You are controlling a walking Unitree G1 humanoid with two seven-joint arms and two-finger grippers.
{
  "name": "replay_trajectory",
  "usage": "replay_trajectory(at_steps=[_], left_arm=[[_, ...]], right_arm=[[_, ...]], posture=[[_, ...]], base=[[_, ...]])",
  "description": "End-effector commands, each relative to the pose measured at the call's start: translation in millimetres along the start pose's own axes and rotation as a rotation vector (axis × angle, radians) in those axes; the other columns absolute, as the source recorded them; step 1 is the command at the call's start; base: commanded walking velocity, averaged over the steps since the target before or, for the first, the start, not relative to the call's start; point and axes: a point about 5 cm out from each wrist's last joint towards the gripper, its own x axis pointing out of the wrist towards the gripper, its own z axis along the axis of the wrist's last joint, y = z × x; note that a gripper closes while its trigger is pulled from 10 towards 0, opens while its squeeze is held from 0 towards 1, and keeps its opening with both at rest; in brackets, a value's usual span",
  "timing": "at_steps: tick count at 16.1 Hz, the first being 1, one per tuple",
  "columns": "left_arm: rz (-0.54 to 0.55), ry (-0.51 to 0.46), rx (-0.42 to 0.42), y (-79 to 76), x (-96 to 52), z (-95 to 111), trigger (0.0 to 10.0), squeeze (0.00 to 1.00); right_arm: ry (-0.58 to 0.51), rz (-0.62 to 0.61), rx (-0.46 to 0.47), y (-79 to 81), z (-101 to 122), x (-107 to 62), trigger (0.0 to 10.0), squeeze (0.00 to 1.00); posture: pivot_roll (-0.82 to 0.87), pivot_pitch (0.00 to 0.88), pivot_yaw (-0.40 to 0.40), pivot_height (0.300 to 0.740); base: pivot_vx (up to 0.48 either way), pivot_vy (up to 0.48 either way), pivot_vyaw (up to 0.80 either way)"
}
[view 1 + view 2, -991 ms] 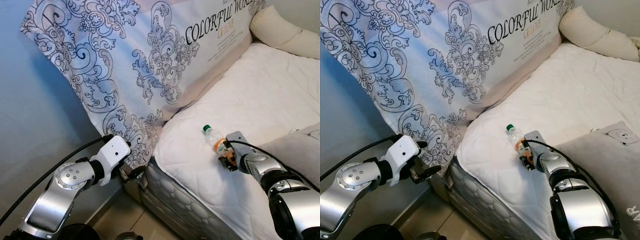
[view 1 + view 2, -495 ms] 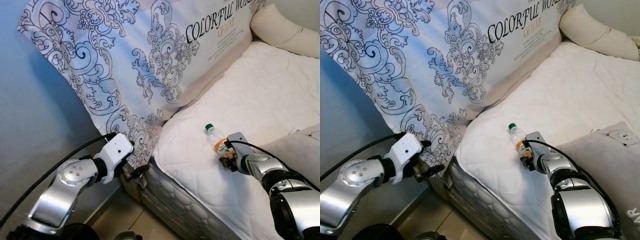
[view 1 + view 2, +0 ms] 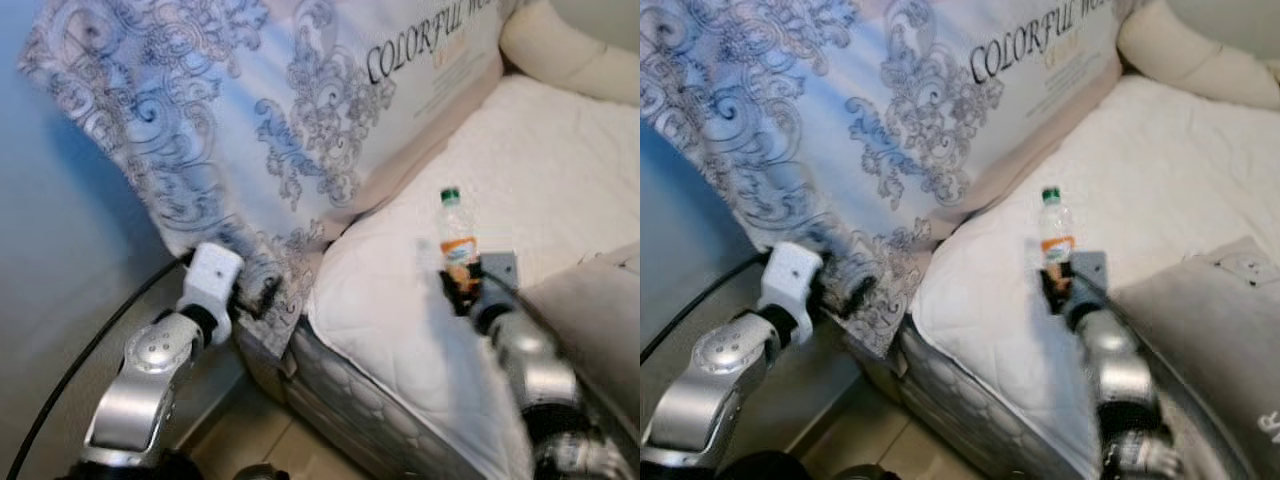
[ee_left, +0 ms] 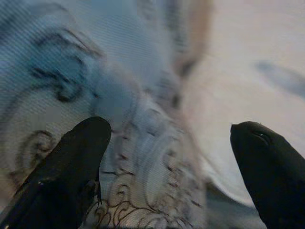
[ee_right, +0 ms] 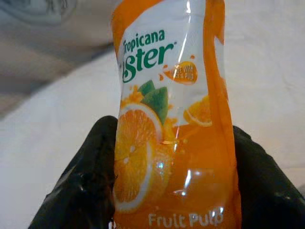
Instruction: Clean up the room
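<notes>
A small plastic bottle with a green cap and an orange Tropicana label stands upright above the white mattress. My right gripper is shut on the bottle low on its body; both black fingers press its sides. My left gripper is open, its fingers spread in front of the patterned blue-and-white blanket. In the eye views the left gripper sits at the blanket's lower corner beside the bed.
A grey pillow lies on the bed at the right. A cream pillow rests at the head of the bed. The quilted mattress side drops to a tiled floor. A blue wall stands at the left.
My right gripper has lifted the bottle off the mattress and tipped it upright. My left arm has risen toward the blanket's lower corner. The view is now blurred.
</notes>
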Motion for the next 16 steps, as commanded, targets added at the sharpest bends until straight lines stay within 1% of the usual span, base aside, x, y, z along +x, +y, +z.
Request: replay_trajectory(at_steps=[1, 2, 3, 4, 5, 6, 8, 9, 10, 12, 13, 14, 15, 16], left_arm=[[0.109, -0.014, -0.001, 10.4, 2.2, 1.7, 10.0, 0.0], [0.144, -0.011, -0.017, 12.6, 3.4, 0.7, 10.0, 0.0], [0.152, 0.003, -0.022, 11.1, 2.7, -2.3, 10.0, 0.0], [0.155, 0.01, -0.026, 9.1, 1.7, -4.8, 10.0, 0.0], [0.16, 0.012, -0.032, 8.5, 0.9, -6.5, 10.0, 0.0], [0.17, 0.015, -0.037, 8.8, 0.3, -8.3, 10.0, 0.0], [0.187, 0.016, -0.043, 8.5, -0.4, -10.7, 10.0, 0.0], [0.188, 0.016, -0.044, 8.0, -0.6, -10.9, 10.0, 0.0], [0.191, 0.015, -0.044, 7.2, -0.6, -11.0, 10.0, 0.0], [0.194, 0.011, -0.04, 6.3, -0.7, -10.8, 10.0, 0.0], [0.195, 0.013, -0.039, 6.6, -0.8, -11.3, 10.0, 0.0], [0.194, 0.019, -0.031, 6.9, -0.6, -12.2, 10.0, 0.0], [0.184, 0.022, -0.019, 6.3, 1.1, -12.5, 10.0, 0.0], [0.178, 0.02, -0.012, 5.8, 2.1, -11.8, 10.0, 0.0]], right_arm=[[-0.129, -0.022, 0.025, 7.2, 28.5, -8.1, 10.0, 0.0], [-0.168, -0.03, 0.022, 16.2, 32.2, -14.7, 10.0, 0.0], [-0.182, -0.056, 0.06, 21.3, 30.7, -22.1, 10.0, 0.0], [-0.177, -0.075, 0.096, 24.8, 27.6, -31.0, 10.0, 0.0], [-0.152, -0.06, 0.095, 29.9, 22.9, -36.9, 10.0, 0.0], [-0.133, -0.038, 0.066, 34.9, 19.7, -40.2, 10.0, 0.0], [-0.116, -0.011, 0.023, 41.1, 20.8, -43.9, 10.0, 0.0], [-0.115, -0.007, 0.017, 41.2, 21.5, -43.8, 10.0, 0.0], [-0.1, -0.001, -0.013, 40.7, 21.3, -43.4, 10.0, 0.0], [-0.023, 0.014, -0.085, 37.4, 15.2, -44.5, 10.0, 0.0], [0.038, 0.031, -0.115, 36.1, 8.9, -44.8, 10.0, 0.0], [0.099, 0.064, -0.173, 33.9, 2.5, -46.9, 10.0, 0.0], [0.115, 0.109, -0.206, 32.9, 1.1, -49.8, 10.0, 0.0], [0.119, 0.128, -0.188, 34.3, 2.0, -50.6, 10.0, 0.0]], posture=[[-0.07, 0.0, 0.068, 0.74], [-0.07, 0.0, 0.068, 0.74], [-0.07, 0.0, 0.052, 0.74], [-0.07, 0.0, 0.043, 0.74], [-0.07, 0.0, 0.035, 0.74], [-0.06, 0.0, 0.028, 0.74], [-0.05, 0.0, 0.018, 0.74], [-0.05, 0.0, 0.018, 0.74], [-0.05, 0.0, 0.014, 0.74], [-0.04, 0.0, 0.009, 0.74], [-0.05, 0.0, 0.013, 0.74], [-0.05, 0.0, 0.017, 0.74], [-0.05, 0.0, 0.021, 0.74], [-0.06, 0.0, 0.024, 0.74]], base=[[0.0, 0.0, 0.0], [0.0, 0.0, 0.0], [0.0, 0.0, 0.0], [0.0, 0.0, 0.0], [-0.311, 0.0, 0.0], [-0.337, 0.0, 0.0], [-0.336, 0.0, 0.0], [-0.315, 0.0, 0.0], [-0.296, 0.0, 0.0], [-0.129, 0.0, 0.0], [0.0, 0.0, 0.0], [0.0, 0.0, 0.0], [0.0, 0.0, 0.8], [0.0, 0.0, 0.8]])
